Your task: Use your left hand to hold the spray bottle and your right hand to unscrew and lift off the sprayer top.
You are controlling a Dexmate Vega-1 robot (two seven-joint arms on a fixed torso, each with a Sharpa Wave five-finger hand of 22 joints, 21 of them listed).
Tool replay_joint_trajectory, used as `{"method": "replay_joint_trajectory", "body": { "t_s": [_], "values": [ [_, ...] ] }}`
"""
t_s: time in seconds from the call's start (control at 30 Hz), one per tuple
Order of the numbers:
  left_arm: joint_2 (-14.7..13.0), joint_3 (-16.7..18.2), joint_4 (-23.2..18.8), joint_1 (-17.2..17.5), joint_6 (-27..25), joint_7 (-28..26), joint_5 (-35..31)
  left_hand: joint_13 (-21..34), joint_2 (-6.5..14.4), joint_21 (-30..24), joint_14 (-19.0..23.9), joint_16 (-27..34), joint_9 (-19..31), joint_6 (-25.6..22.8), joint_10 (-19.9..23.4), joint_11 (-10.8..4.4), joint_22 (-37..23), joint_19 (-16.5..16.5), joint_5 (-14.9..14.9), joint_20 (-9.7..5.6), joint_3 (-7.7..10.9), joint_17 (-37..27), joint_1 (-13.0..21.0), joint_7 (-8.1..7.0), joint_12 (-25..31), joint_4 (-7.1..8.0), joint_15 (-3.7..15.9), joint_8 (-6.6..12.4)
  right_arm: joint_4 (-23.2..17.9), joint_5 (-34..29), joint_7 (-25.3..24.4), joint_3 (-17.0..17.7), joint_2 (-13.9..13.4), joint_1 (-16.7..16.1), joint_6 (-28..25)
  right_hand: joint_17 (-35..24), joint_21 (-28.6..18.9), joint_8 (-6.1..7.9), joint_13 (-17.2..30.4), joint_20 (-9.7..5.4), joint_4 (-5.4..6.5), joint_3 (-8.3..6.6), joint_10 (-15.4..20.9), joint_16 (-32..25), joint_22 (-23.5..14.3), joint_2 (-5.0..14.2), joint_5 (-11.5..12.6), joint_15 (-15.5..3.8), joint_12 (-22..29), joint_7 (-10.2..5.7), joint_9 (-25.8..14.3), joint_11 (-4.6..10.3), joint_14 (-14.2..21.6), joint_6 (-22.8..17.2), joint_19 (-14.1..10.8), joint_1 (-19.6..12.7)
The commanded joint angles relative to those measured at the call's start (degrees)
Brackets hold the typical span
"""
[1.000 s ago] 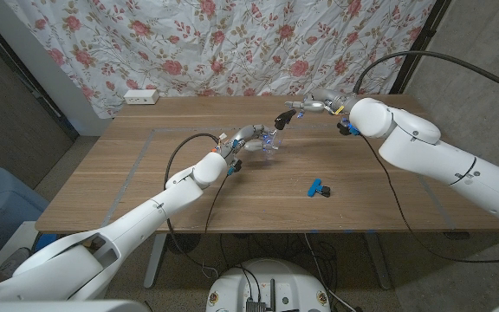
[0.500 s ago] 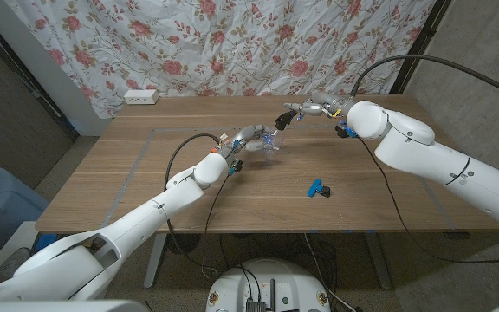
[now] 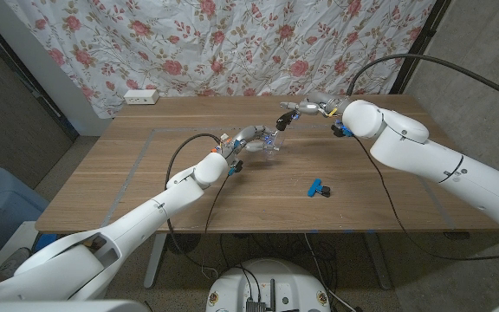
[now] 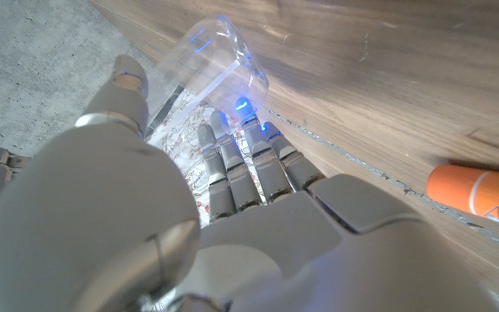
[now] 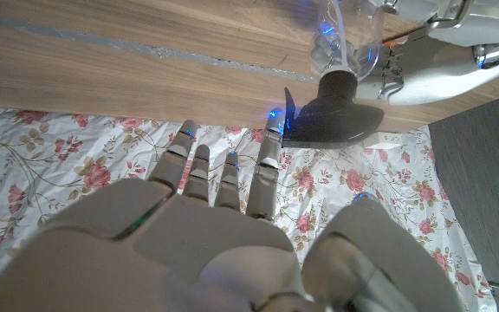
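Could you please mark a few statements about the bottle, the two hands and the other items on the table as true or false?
1. The left hand grips the clear spray bottle. True.
2. The right hand holds the black sprayer top. False: its fingers are spread beside the top, apart from it.
3. A blue clip lies on the table nearer the robot than the bottle. True.
4. The sprayer top lies on the table. False: it sits on the bottle's neck.
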State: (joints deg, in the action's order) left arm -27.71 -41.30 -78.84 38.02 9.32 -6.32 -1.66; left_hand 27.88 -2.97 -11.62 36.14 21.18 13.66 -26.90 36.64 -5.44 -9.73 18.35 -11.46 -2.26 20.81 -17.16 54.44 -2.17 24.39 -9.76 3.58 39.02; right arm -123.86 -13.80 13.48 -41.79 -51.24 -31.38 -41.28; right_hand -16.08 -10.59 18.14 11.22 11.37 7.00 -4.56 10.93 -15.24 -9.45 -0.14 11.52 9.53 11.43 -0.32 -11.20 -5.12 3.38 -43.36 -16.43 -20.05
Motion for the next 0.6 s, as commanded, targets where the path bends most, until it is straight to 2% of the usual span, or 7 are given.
{"method": "replay_joint_trajectory", "body": {
  "t_s": [0.03, 0.43, 0.53, 0.6],
  "values": [
    [-0.04, -0.12, -0.02, -0.12, -0.49, 0.24, 0.04, 2.15, 6.50, 0.24, 0.54, -0.13, 0.06, -1.06, 3.93, -3.34, -0.24, 0.45, -0.31, -4.35, 0.51, -0.13, 3.50, -0.65, 0.25, 0.21, 7.87, 9.27, 0.38, -0.76, 0.85, -1.08, 0.81, 1.17, 0.68, -0.06, 0.03, -0.16, 0.08, 0.00, 0.08, 0.28, -0.45, 0.22, -0.22, 0.29, 0.41, 0.63, -0.14, 0.13, -0.13, -0.04, 0.09, 0.65, 0.24, -0.04],
    [-0.32, -0.11, -0.79, 0.35, -1.00, -0.09, -0.16, 2.18, 6.68, 0.24, 0.67, -0.44, -0.06, -0.82, 3.84, -3.41, -0.24, 0.43, -0.34, -4.37, 0.62, 0.01, 3.09, -0.80, 0.02, 0.34, 7.77, 9.39, 0.47, -2.20, 3.50, -2.95, 1.47, 2.82, -0.08, 0.22, 0.00, -1.52, 0.07, -0.10, -1.24, -0.28, -1.24, 0.64, -0.21, 0.71, 0.78, 0.94, -0.26, 0.68, -0.24, -0.41, -0.17, 2.90, 0.41, -1.30],
    [-0.35, -0.11, -0.96, 0.58, -0.88, -0.19, -0.12, 2.17, 6.75, 0.24, 0.65, -0.46, -0.09, -0.92, 3.90, -3.44, -0.24, 0.42, -0.33, -4.37, 0.61, -0.02, 2.97, -0.89, -0.01, 0.38, 7.74, 9.47, 0.34, -2.75, 4.44, -3.62, 1.57, 3.37, -0.78, 0.29, 0.00, -1.75, 0.07, -0.26, -1.77, -0.59, -1.37, 0.75, -0.20, 0.90, 0.83, 0.92, -0.24, 0.67, -0.27, -0.31, -0.26, 3.28, 0.47, -1.97],
    [-0.36, -0.07, -1.07, 0.70, -0.82, -0.28, -0.10, 2.18, 6.76, 0.24, 0.66, -0.50, -0.11, -0.87, 3.94, -3.33, -0.24, 0.43, -0.34, -4.36, 0.62, -0.01, 2.94, -0.88, -0.02, 0.38, 7.83, 9.48, 0.34, -2.79, 4.70, -3.71, 1.58, 3.42, -0.66, 0.38, -0.02, -2.16, 0.08, -0.30, -2.60, -1.03, -1.69, 0.90, -0.19, 1.06, 0.83, 1.01, -0.27, 0.71, -0.32, -0.32, -0.37, 4.06, 0.49, -3.02]
  ]
}}
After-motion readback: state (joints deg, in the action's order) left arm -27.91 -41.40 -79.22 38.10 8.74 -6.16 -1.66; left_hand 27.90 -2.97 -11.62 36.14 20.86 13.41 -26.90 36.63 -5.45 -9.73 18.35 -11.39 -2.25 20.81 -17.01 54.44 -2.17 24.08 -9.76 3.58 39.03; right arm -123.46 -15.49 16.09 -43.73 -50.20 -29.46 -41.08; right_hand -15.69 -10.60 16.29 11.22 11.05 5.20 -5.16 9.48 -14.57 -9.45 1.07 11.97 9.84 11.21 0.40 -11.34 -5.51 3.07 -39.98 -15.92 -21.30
